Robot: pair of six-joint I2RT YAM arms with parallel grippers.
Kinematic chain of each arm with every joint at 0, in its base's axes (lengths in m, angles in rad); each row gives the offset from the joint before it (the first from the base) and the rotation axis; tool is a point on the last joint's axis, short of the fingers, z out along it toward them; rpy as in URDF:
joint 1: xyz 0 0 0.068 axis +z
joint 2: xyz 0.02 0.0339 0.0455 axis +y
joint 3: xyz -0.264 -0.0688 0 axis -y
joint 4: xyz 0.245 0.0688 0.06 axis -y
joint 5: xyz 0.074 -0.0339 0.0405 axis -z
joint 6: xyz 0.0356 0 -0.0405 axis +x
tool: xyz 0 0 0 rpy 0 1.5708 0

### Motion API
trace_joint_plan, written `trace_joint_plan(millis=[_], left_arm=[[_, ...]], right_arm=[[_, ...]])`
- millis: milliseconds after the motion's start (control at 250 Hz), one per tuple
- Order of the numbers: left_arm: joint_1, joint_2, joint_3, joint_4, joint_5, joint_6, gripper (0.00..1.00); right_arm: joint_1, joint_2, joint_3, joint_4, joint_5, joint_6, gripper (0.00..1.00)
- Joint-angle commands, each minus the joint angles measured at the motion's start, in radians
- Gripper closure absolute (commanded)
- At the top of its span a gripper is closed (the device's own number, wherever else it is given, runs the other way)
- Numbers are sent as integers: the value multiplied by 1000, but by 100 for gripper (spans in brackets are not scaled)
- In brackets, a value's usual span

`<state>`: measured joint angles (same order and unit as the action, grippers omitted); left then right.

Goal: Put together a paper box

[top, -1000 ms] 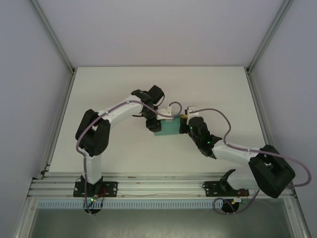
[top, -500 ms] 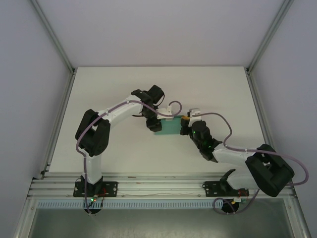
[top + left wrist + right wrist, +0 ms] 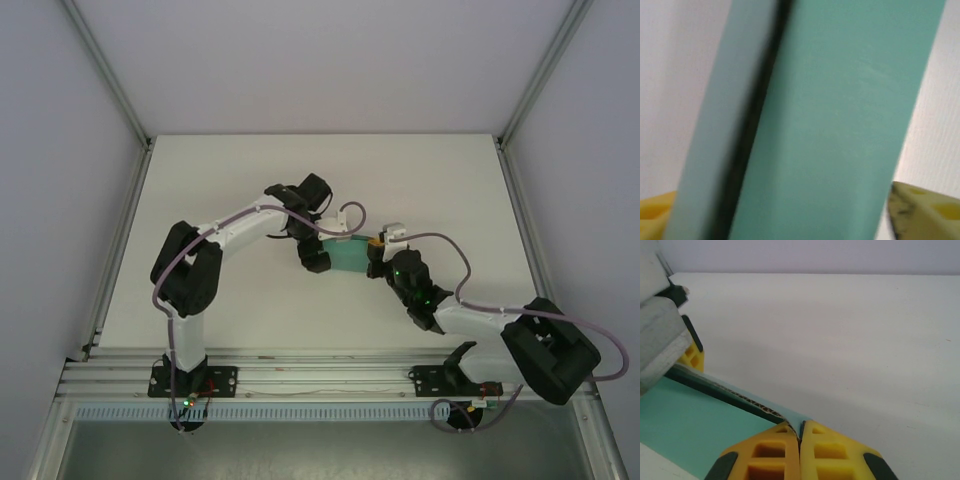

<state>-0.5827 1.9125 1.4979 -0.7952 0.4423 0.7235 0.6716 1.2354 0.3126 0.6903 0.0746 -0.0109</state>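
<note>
The teal paper box (image 3: 350, 256) hangs just above the white table (image 3: 430, 180), between my two grippers. My left gripper (image 3: 318, 256) is open around its left end; in the left wrist view the box (image 3: 840, 125) crosses the frame, a dark open seam running along it, and a yellow fingertip (image 3: 925, 210) shows at either side. My right gripper (image 3: 377, 257) is shut on the right end. In the right wrist view its yellow fingers (image 3: 770, 455) pinch a thin card edge of the box (image 3: 690, 415), with the gripper midpoint (image 3: 800, 432) on that edge.
Aluminium frame posts and grey walls close in the table on three sides. A rail (image 3: 320, 375) carrying both arm bases runs along the near edge. Bare white table lies beyond the box and to both sides.
My right gripper has barely moved, still on the box. The box has turned and now looks narrower from above. The left arm has barely moved.
</note>
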Motion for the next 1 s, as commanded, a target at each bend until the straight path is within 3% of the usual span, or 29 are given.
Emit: trace_joint_plan(millis=[0,188,380,592,708,855,995], left_arm=[[-1,-78,-27,34,9,-44,0],[-2,-186,-84,113,-42,-154,0],[-2,-316,-230,263,-199,-370,0],[-1,-395,-311,337,-286,-612,0],[0,-405,-321,340,-267,-689,18],[1,-424,-355,368,-215,-678,46],[-1,-416,-367,379,-205,-663,55]], right_arm=[[7,3,-24,-189,19,-16,100],[11,-6,-17,-195,42,-19,100],[28,-10,-3,-211,75,-33,100],[55,2,55,-277,110,-56,100],[61,20,80,-290,116,-45,100],[63,33,98,-307,112,-33,100],[66,41,117,-329,104,-29,100]])
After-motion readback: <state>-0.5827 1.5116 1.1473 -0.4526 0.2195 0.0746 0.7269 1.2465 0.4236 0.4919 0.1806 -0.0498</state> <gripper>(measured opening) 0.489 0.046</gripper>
